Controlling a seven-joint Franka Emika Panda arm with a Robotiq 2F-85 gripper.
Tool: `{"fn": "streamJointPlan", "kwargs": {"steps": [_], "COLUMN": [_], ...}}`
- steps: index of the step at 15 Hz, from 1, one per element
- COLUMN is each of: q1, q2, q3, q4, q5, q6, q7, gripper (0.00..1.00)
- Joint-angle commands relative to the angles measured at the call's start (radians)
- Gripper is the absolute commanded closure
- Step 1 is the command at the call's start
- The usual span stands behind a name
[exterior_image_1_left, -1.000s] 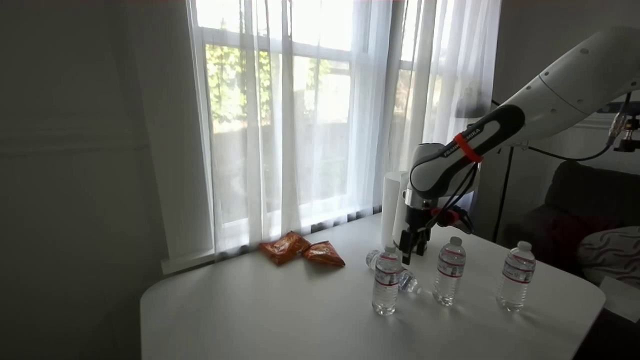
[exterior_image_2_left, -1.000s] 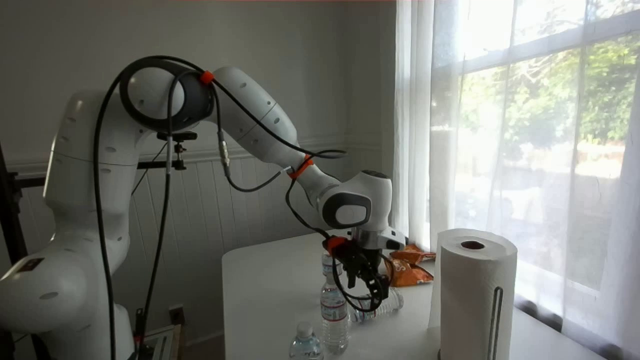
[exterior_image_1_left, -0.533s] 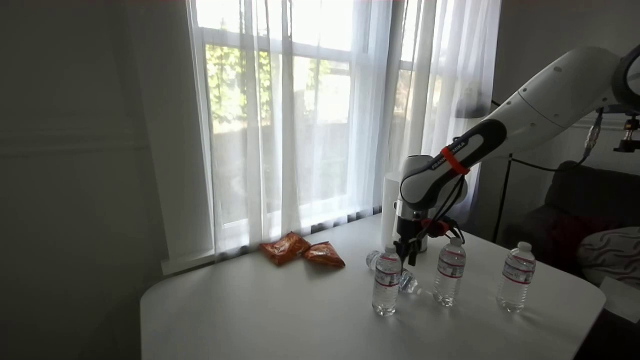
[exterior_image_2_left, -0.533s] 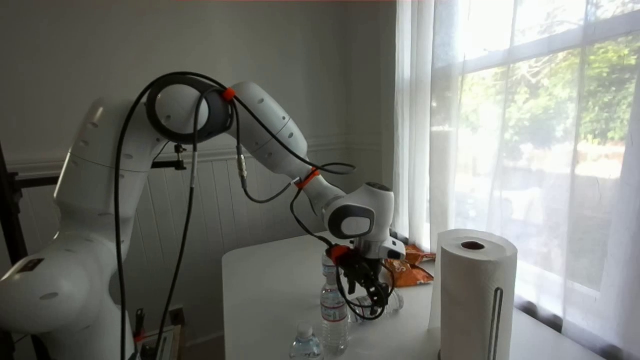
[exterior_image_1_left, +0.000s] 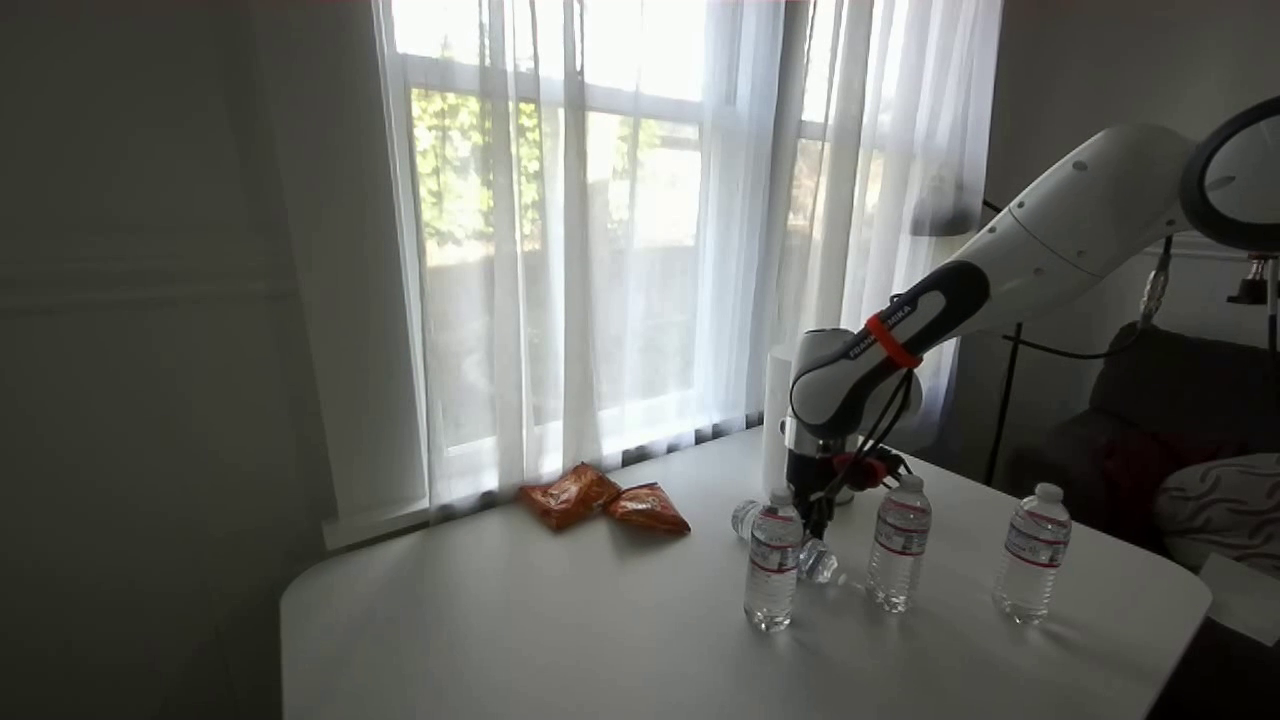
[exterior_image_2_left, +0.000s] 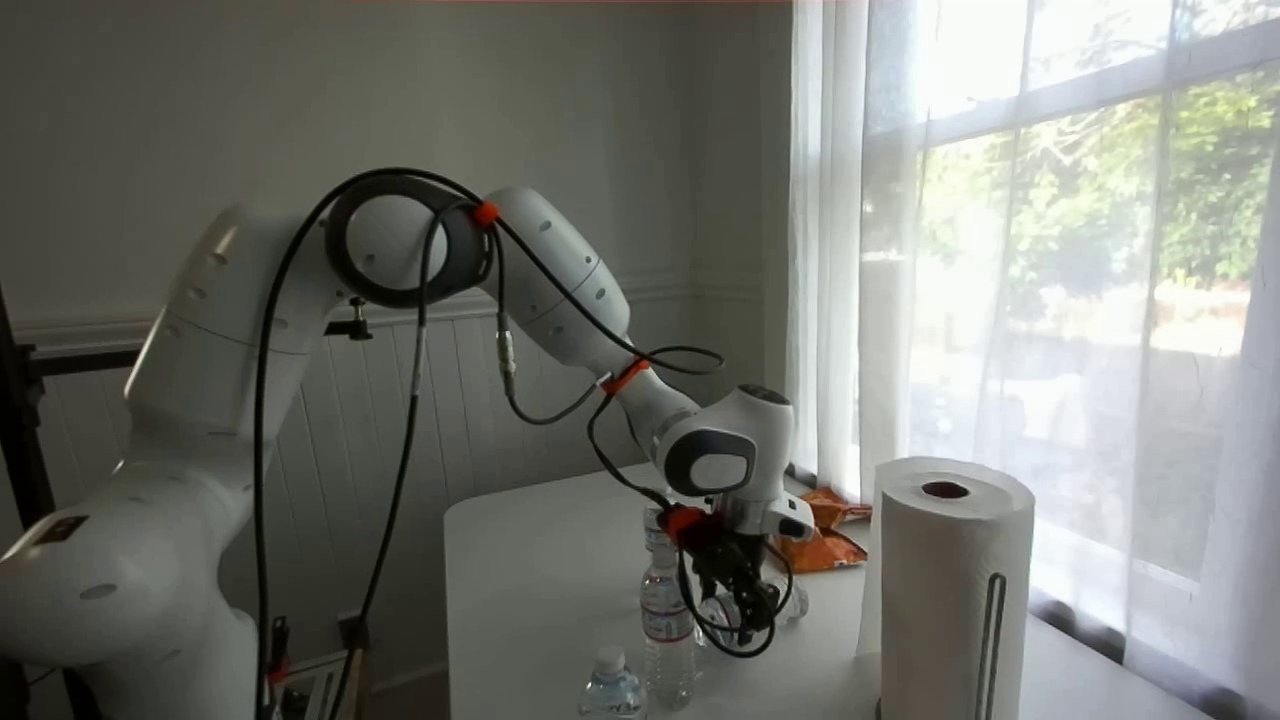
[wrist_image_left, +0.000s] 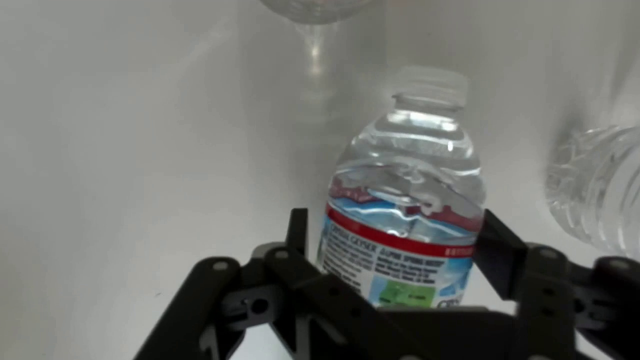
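A clear water bottle with a red, white and blue label lies on its side on the white table (exterior_image_1_left: 520, 630). It shows in both exterior views (exterior_image_1_left: 818, 562) (exterior_image_2_left: 795, 602) and in the wrist view (wrist_image_left: 405, 200). My gripper (exterior_image_1_left: 815, 525) is low over it, pointing down, also in an exterior view (exterior_image_2_left: 742, 612). In the wrist view the gripper (wrist_image_left: 395, 235) is open, with its fingers on either side of the label. A narrow gap shows at the left finger. The right finger is at the bottle's edge; I cannot tell whether it touches.
Upright bottles (exterior_image_1_left: 772, 570) (exterior_image_1_left: 900, 548) (exterior_image_1_left: 1033, 558) stand close by; two bases show in the wrist view (wrist_image_left: 605, 190) (wrist_image_left: 317, 7). Two orange snack bags (exterior_image_1_left: 570, 496) (exterior_image_1_left: 648, 508) lie near the window. A paper towel roll (exterior_image_2_left: 950, 610) stands beside the arm.
The arm has moved down and slightly toward the lying bottle, bringing the gripper from above it to around it. The bottles and bags look unmoved.
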Motion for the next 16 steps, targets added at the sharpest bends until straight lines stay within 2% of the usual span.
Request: {"fn": "streamJointPlan", "kwargs": {"steps": [1,3,5,7,16], "q1": [0.006,0.010,0.010,0.007,-0.012], "q2": [0.028,0.024,0.014,-0.004,-0.071], "q3": [0.001,-0.001,-0.001,0.001,-0.012], "q4": [0.026,0.027,0.029,0.027,0.045], "q5": [-0.007,-0.014,-0.014,-0.007,0.018], "q6": [0.014,0.015,0.009,-0.005,-0.160], "q7": [0.003,0.006,0.008,0.009,0.039], "gripper": [0.47,0.60,0.64,0.73,0.73]}}
